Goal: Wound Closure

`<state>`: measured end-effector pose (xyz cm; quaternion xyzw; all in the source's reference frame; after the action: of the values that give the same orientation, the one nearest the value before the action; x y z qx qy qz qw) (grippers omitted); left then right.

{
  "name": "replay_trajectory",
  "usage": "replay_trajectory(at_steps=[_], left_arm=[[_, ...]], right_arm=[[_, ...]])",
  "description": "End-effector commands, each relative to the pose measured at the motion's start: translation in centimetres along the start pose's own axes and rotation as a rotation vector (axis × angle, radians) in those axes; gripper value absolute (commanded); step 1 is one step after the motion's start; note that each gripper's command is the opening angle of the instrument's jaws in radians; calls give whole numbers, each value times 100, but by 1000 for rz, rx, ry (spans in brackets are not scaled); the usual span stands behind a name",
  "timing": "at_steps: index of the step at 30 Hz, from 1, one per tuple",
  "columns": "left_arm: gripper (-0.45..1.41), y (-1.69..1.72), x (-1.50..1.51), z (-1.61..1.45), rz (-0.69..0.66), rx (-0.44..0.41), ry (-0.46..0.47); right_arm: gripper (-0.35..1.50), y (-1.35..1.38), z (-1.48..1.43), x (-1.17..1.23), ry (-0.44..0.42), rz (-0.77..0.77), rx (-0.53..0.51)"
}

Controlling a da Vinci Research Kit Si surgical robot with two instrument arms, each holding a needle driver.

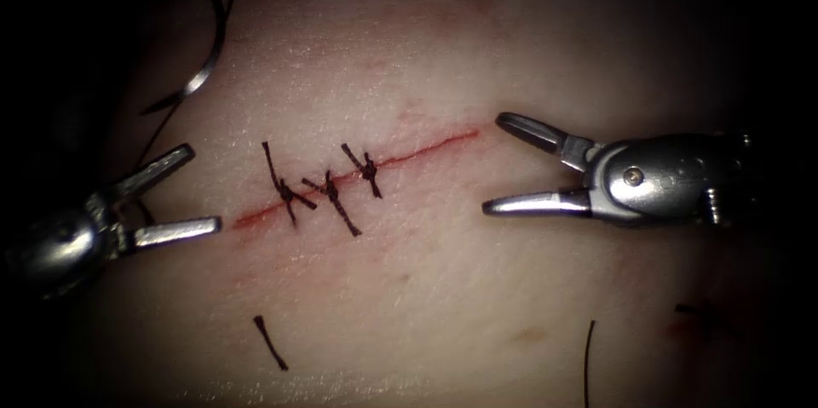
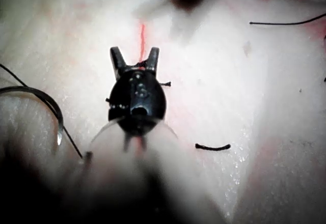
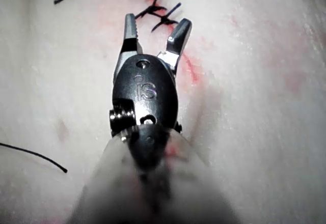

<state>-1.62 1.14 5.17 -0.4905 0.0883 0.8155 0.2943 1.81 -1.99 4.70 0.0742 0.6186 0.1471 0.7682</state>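
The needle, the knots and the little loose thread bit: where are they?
needle (image 1: pixel 204 67), endoscope view, on its curved body, lying free left of the cut.
knots (image 1: pixel 329 186), endoscope view, on the middle knot.
loose thread bit (image 1: pixel 270 342), endoscope view, on its middle.

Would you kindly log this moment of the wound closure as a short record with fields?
left end effector: open, holds nothing, at the cut's left end
right end effector: open, holds nothing, at the cut's right end
needle: lies free on the tissue, upper left of the cut, thread attached
cut: three knotted stitches along its left part, right part unstitched
cut ends of thread: loose below the cut
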Motion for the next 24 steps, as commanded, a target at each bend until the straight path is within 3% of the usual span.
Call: replay_trajectory(at_steps=[1,13,24], left_arm=[[43,-1,-4,9,13,7,-10],[33,-38,-40,31,110,149,-232],[39,-57,-80,49,109,162,-280]], right_arm=[[120,-7,6,-4,-3,0,-2],[120,-17,9,-3,-22,-7,-1],[120,-26,13,-7,-24,-18,-2]])
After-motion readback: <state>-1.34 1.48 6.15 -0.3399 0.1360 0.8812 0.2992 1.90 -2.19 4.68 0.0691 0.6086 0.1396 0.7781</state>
